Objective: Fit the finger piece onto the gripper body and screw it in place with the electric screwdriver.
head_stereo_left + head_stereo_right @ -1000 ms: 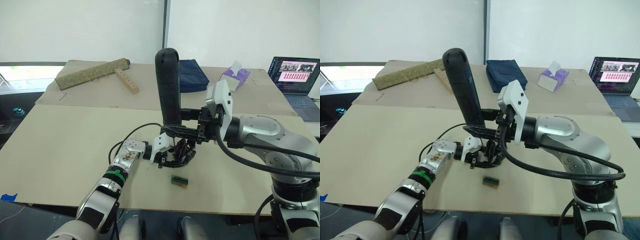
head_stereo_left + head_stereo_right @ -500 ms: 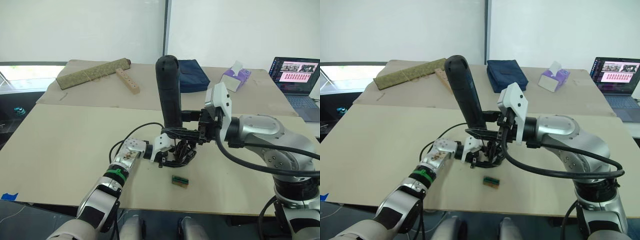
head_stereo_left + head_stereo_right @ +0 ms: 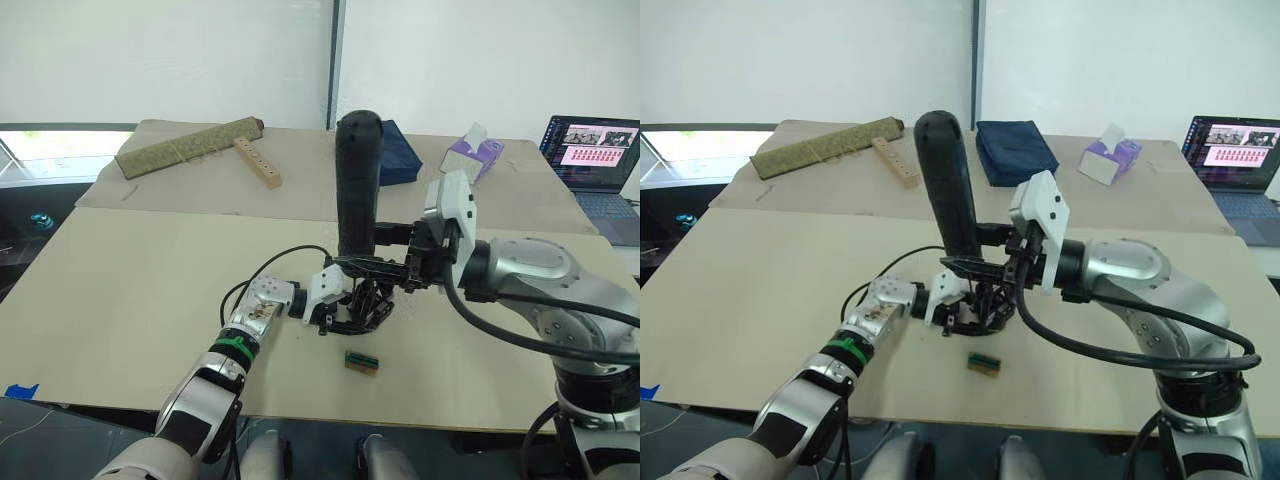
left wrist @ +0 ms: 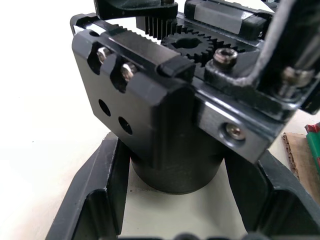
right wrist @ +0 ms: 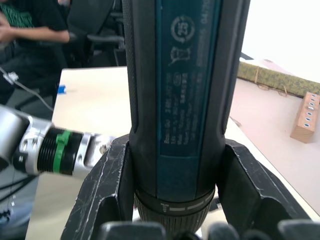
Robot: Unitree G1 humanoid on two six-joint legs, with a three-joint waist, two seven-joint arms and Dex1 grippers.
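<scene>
The electric screwdriver (image 3: 357, 185), a thick black cylinder, stands nearly upright over the middle of the near table. My right gripper (image 3: 352, 262) is shut on its lower barrel, and both fingers (image 5: 107, 187) press its sides in the right wrist view. Its tip points down into the gripper body (image 3: 362, 305), a chunky black part resting on the table. My left gripper (image 3: 335, 310) is shut on that part's round base (image 4: 175, 170), one finger on each side. I cannot pick out the finger piece apart from the body; the screwdriver bit is hidden there.
A small green-and-brown block (image 3: 361, 361) lies just in front of the gripper body. On the far table are a rolled green mat (image 3: 185, 146), a wooden block with holes (image 3: 258, 162), a navy pouch (image 3: 402, 160), a tissue box (image 3: 472, 152) and a laptop (image 3: 590, 150). A seated person (image 5: 30, 25) is behind.
My right arm has shifted right and the screwdriver's top has swung right, so it stands more upright. The left gripper and gripper body have stayed put.
</scene>
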